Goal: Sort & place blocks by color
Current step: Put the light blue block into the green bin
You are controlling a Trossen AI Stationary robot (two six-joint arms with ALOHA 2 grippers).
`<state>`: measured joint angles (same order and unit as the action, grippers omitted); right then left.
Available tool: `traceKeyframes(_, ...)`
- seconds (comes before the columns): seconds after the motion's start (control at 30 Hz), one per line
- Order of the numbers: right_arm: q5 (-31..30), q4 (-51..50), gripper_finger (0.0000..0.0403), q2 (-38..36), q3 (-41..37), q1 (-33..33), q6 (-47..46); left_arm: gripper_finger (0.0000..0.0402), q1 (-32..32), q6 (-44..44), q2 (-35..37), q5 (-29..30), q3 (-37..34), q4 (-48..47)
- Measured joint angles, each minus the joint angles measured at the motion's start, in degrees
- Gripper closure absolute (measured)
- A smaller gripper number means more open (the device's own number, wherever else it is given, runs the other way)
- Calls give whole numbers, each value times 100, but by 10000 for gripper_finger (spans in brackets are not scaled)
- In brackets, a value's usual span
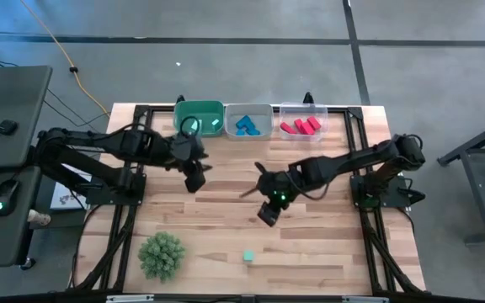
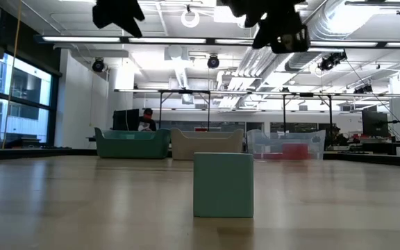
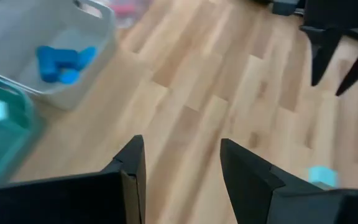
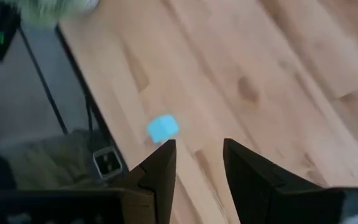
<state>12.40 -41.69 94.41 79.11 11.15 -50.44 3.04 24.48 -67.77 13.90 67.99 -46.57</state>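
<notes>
While both arms hang above, a smooth teal cube (image 1: pixel 248 256) sits on wood-grain table (image 1: pixel 327 244).

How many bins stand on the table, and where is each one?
3, in a row along the far edge of the table: the green bin on the left, the white bin in the middle, the clear bin on the right.

Beyond my light wooden plank table (image 1: pixel 327 252) lies a grey concrete floor (image 1: pixel 226 67) crossed by dark seams. Bright strip lights (image 2: pixel 82 39) line the white ceiling; tall windows (image 2: pixel 19 104) stand on one side.
</notes>
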Motion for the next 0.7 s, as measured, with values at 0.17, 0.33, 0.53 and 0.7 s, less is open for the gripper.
traceKeyframes(0.17,-13,2,279,0,-2,340,211,273,-482,659,0,-7,0,0)
traceKeyframes(0.33,-303,29,260,0,-6,646,311,273,-945,1101,0,-6,0,0)
traceKeyframes(0.53,-1056,604,215,0,-11,1013,655,273,-1393,1452,0,1,0,2)
traceKeyframes(0.7,-1390,1639,208,0,-11,1213,1052,273,-1603,1569,-2,4,0,2)
